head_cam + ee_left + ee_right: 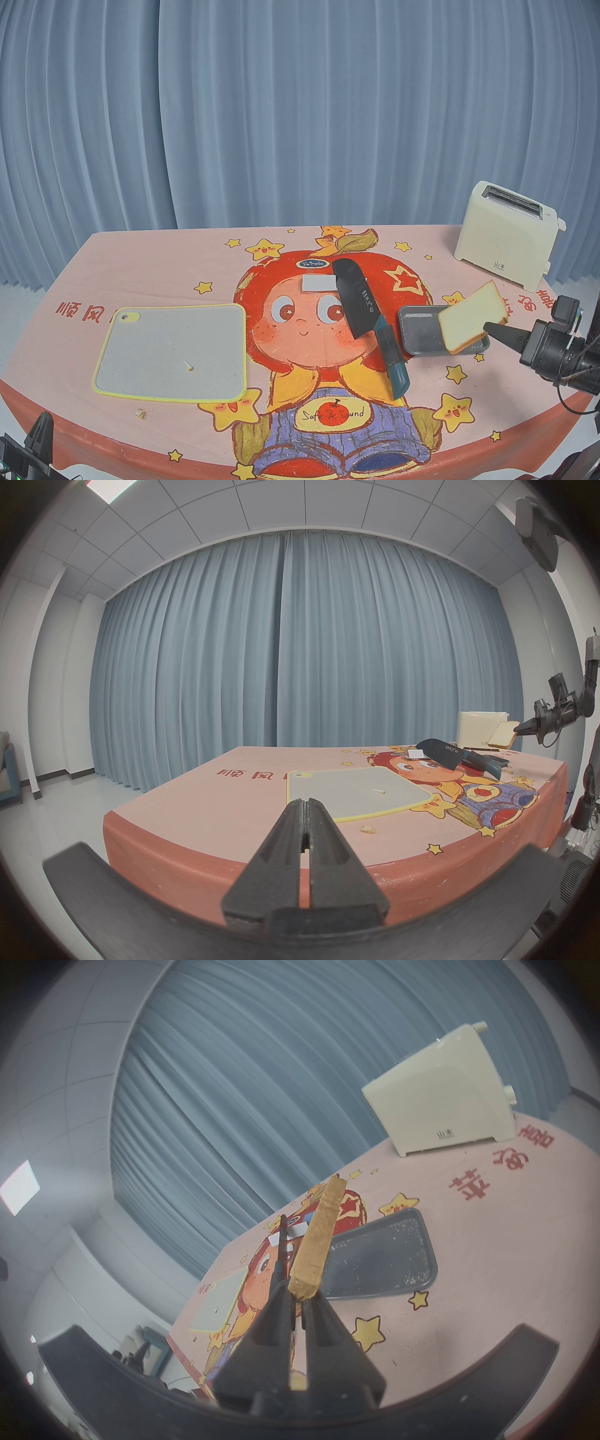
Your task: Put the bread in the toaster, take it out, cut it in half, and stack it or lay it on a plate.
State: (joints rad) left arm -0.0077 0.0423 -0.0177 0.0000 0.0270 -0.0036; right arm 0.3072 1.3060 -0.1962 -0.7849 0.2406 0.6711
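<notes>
- Count: one bread slice (473, 315), one toaster (507, 234), one knife (369, 319), one cutting board (172, 353), one grey tray (419, 328), one small white card (319, 282), two crumbs.
- Bread: whole and uncut, with a pale cream face and a tan crust along its edges. It is lifted and tilted over the tray's toaster-side end; the right wrist view shows it edge-on.
- Right gripper (494, 328): fingers clamped on the slice's lower corner, just off the tray's right end.
- Left gripper (306, 804): fingers pressed together, nothing between them. It is well apart from the tray, off the table's (156, 262) near edge past the board.
- Toaster: cream, upright, with its slots on top. It stands near the tray, behind it and to the right.
- Knife: dark blade, teal handle, propped up on edge just beside the tray's left end.
- Card: left of the tray, touching the blade's far side.
- Board: grey with a yellow rim, well left of the tray, beyond the knife. One crumb lies on it, one just off its near edge.
- Tray: crumb-dusted, flat on the table.
</notes>
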